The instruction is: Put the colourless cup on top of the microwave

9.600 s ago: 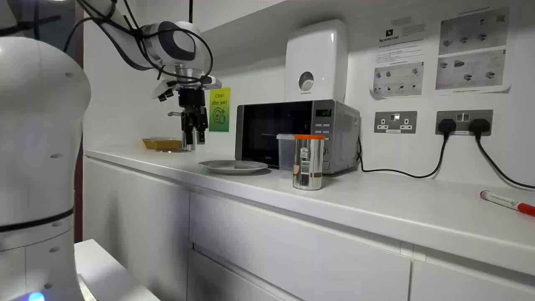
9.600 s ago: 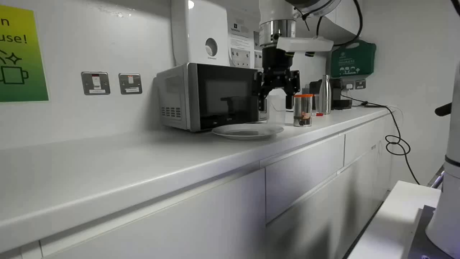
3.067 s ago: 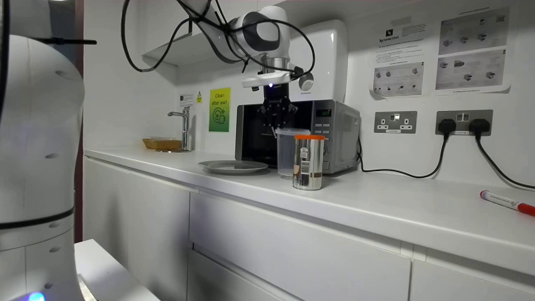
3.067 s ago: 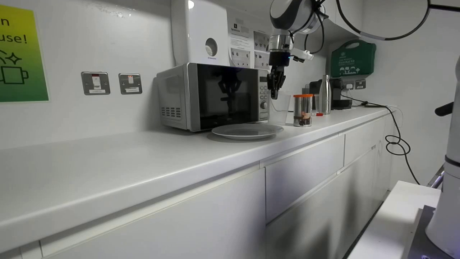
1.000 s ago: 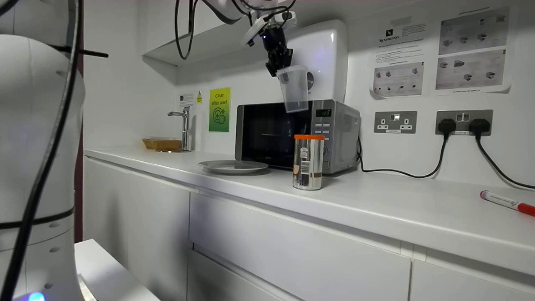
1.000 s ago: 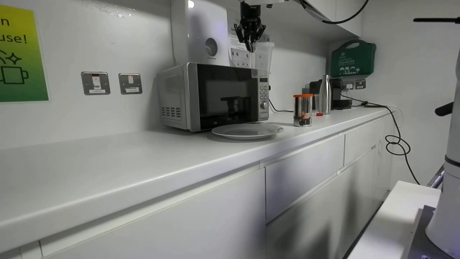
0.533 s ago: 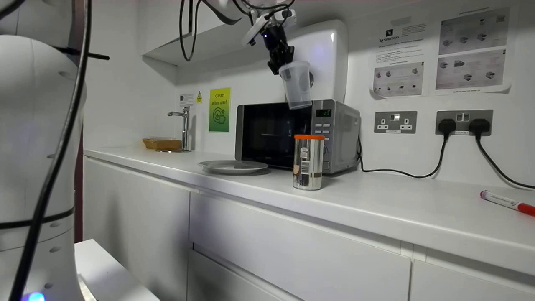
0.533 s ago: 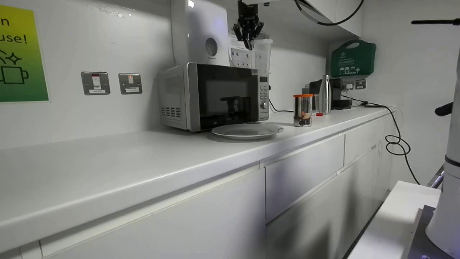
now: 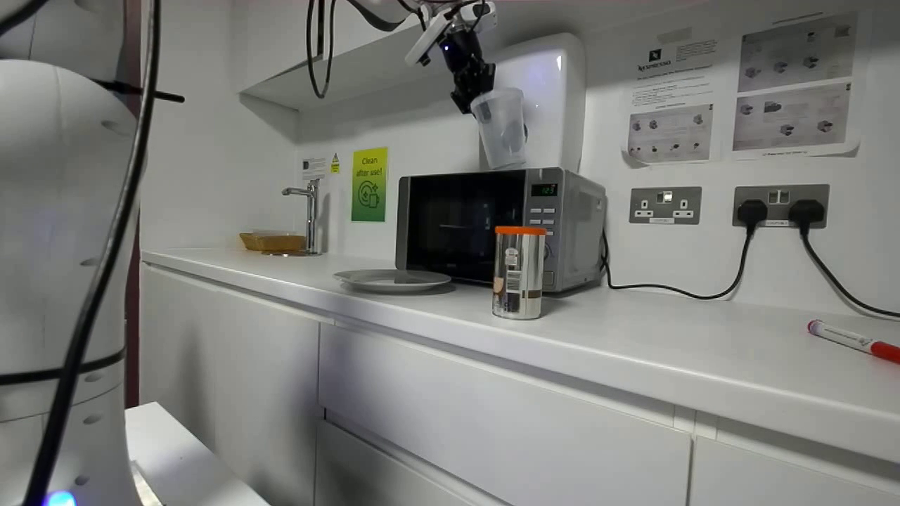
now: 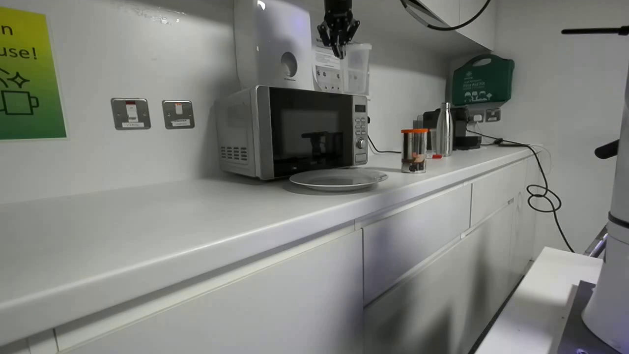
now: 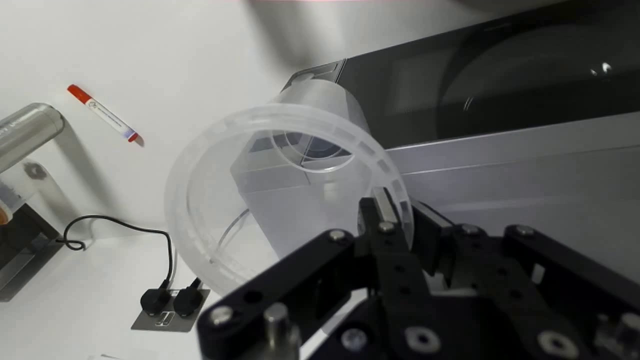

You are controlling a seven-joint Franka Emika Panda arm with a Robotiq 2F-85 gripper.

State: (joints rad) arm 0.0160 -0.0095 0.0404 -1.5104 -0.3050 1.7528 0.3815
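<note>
The colourless cup [image 9: 500, 130], a see-through tumbler, hangs in the air with a slight tilt. My gripper [image 9: 472, 105] is shut on its rim, one finger inside the wall and one outside, as the wrist view shows at the fingertips [image 11: 381, 205]. The microwave [image 9: 460, 225], silver-grey with a dark door, stands on the counter. In both exterior views the base of the cup [image 10: 357, 69] appears level with the microwave's top edge, near its control-strip end. Whether the base is over the top or in front of it, I cannot tell.
A white dispenser [image 9: 545, 98] rises behind the microwave, near the cup. An overhead cupboard [image 9: 365, 67] hangs close to the arm. On the counter are a grey plate [image 9: 392, 281], a shiny canister with an orange lid [image 9: 519, 277], a red marker [image 9: 854, 341] and a steel bottle [image 10: 444, 130].
Several seconds ago the cup stood on the counter behind the canister and my gripper was open. It has since gripped the rim and lifted; over the last second both rose a little further.
</note>
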